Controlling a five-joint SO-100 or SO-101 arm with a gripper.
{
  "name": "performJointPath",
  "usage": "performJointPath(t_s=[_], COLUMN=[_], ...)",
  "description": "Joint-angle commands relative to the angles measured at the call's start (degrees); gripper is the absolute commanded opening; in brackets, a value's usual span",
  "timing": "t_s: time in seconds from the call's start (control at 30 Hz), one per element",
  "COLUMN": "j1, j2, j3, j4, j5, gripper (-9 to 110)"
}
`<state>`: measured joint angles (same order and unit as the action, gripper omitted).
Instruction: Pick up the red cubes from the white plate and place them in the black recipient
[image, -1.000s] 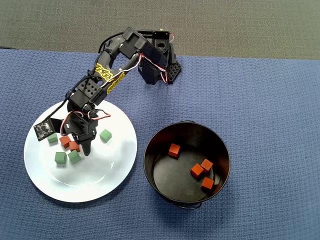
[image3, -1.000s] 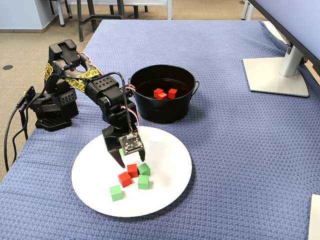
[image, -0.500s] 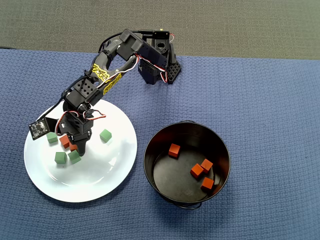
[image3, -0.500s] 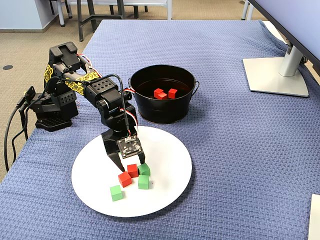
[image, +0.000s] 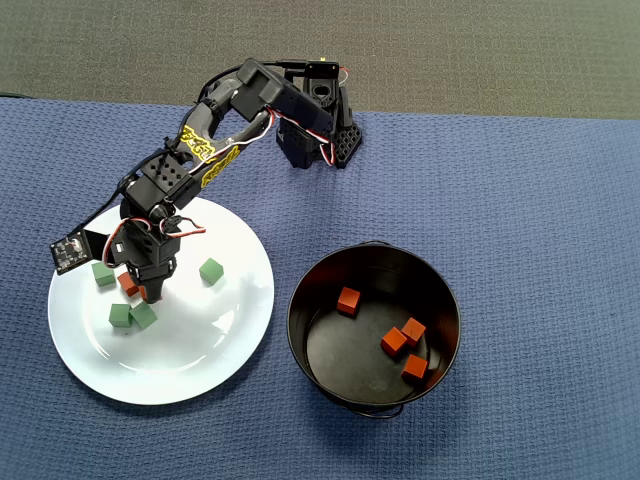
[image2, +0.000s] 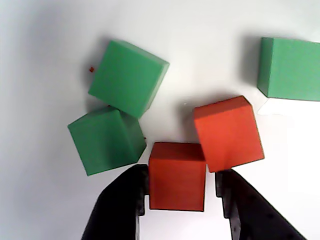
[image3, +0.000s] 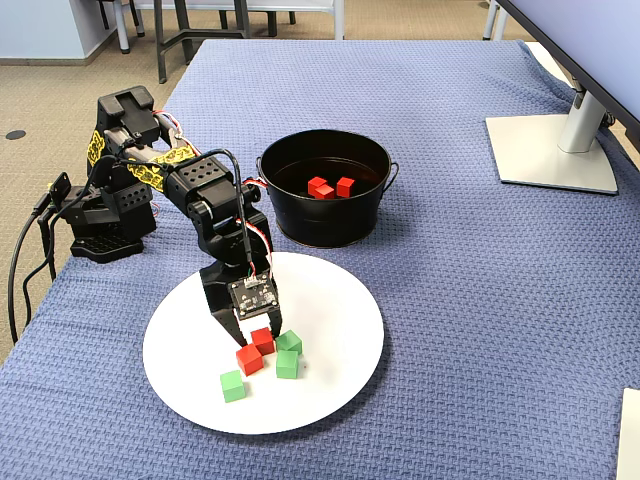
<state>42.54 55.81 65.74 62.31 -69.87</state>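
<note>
Red cubes: two left on the white plate (image: 200, 345), four in the black pot (image: 330, 390) | gripper (image2: 178, 197) has come down, fingers open astride one red cube (image2: 177, 175), not yet clenched | second red cube (image2: 228, 132) touches it; closing may nudge it.

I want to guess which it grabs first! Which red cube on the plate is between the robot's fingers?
The red cube at the bottom of the wrist view, between the open gripper fingers. The other red cube touches its upper right corner, outside the fingers.
</note>
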Motion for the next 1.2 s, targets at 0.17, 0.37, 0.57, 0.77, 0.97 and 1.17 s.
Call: performJointPath(t_s=[0.17,0.37,0.57,0.77,0.97,1.17], j1=[0.44,0.26,-1.58,-10.55,-26.63,-42.54], j2=[1.32,8.17,18.72,29.88,35.68,39.02], j3=[-3.87,-10.72,-12.3,-7.12,2.2,5.45], j4=[0.53,13.1,15.29,10.55,0.97,3.52], j5=[2.46,8.35,17.14,34.8,52.47,59.85], gripper=[0,0,0,0,0,0])
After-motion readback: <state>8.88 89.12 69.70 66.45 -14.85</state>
